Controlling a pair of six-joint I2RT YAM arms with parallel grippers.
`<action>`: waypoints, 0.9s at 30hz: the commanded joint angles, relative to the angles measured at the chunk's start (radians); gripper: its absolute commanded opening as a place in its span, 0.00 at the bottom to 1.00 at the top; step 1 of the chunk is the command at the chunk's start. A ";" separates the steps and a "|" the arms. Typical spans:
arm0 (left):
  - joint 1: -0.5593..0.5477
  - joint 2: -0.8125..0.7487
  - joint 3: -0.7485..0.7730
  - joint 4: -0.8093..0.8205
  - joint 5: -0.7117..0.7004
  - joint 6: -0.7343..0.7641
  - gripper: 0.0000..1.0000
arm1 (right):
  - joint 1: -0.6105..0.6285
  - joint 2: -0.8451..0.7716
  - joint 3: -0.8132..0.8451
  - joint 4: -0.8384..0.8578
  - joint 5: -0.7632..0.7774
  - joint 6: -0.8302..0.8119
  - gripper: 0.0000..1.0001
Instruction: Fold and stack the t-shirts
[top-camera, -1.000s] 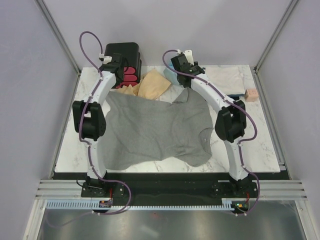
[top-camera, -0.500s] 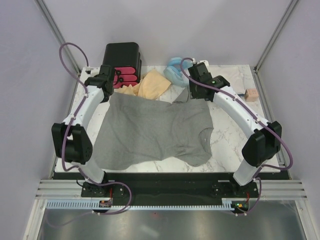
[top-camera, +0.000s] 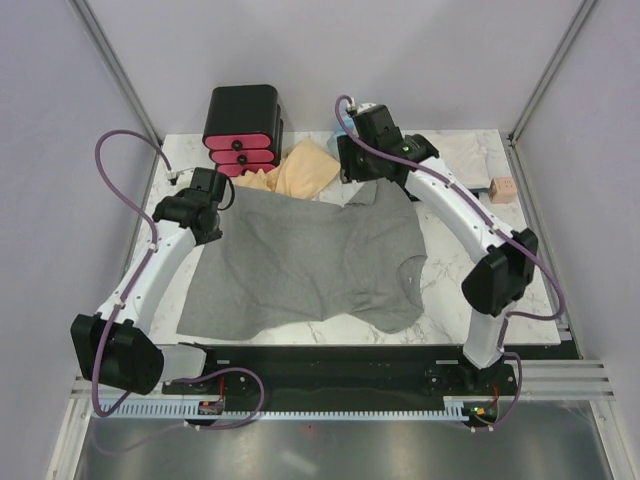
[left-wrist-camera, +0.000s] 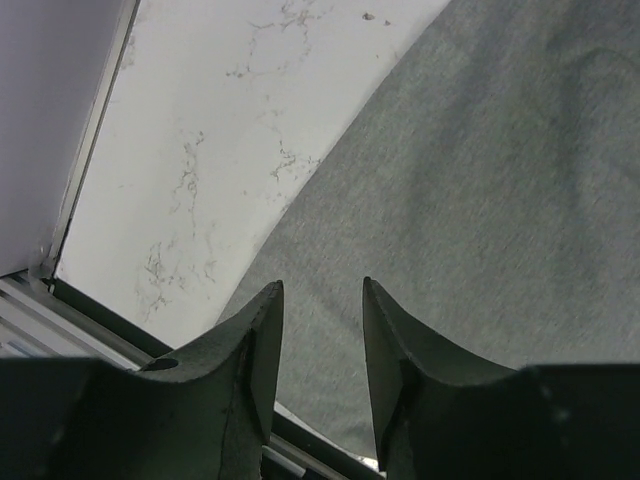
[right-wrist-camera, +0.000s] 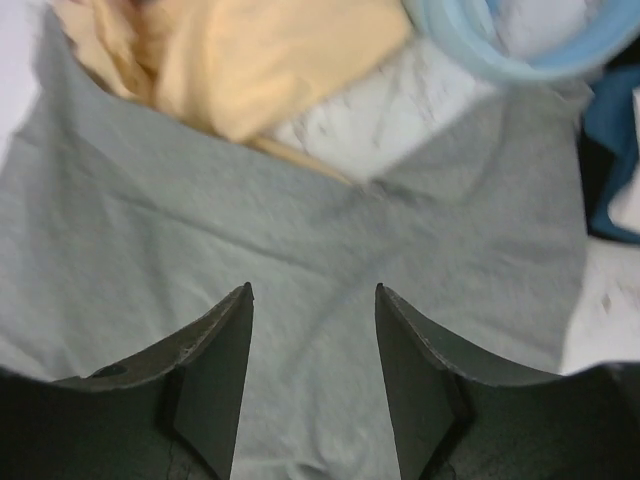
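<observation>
One tan-yellow shirt (top-camera: 305, 170) and black box (top-camera: 243, 115) sit behind the grey shirt (top-camera: 310, 255).

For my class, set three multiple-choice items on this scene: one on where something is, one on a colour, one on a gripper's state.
1. Where on the table is the box?
A. far left
B. near right
C. centre

2. What colour is the spread-out shirt?
A. red
B. grey
C. green

3. How do the jaws of the right gripper stand?
A. shut tight
B. shut on cloth
C. apart, empty

Answers:
1 A: in the top view the box sits at the far-left corner.
2 B: the shirt is heather grey.
3 C: the wrist view shows a gap between the jaws, with the shirt only below them.
</observation>
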 joint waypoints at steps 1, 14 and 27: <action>-0.015 -0.026 -0.045 0.015 0.042 -0.050 0.44 | -0.002 0.182 0.266 0.033 -0.121 0.022 0.60; -0.015 -0.039 -0.053 0.046 0.068 0.009 0.42 | -0.017 0.595 0.474 0.243 -0.383 0.175 0.68; -0.015 0.030 0.090 -0.051 0.030 0.021 0.39 | -0.065 0.719 0.448 0.460 -0.425 0.303 0.80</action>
